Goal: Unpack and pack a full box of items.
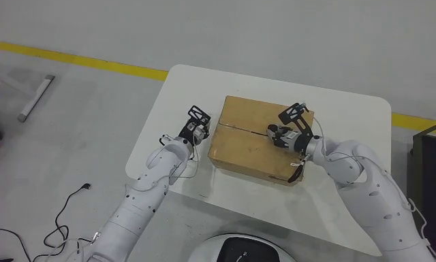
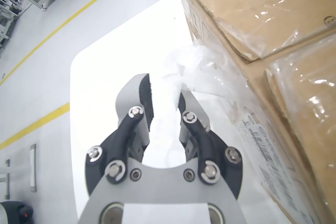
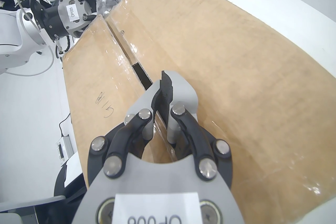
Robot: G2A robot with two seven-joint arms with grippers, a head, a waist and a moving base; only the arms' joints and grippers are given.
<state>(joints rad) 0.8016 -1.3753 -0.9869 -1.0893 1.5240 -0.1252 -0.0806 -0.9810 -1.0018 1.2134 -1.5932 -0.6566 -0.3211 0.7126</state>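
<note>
Top view: brown box, flaps closed, clear tape loose; left end effector apart, right end effector together.

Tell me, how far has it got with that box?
Early days. Done: clear tape hangs loose off one end of the cardboard box. In hand: the left jaws, open, sit at that loose tape; the right jaws, shut, are over the top seam. Left: the flaps lie closed, nothing is out, so all unpacking and repacking.

Grey floor, yellow line
</note>
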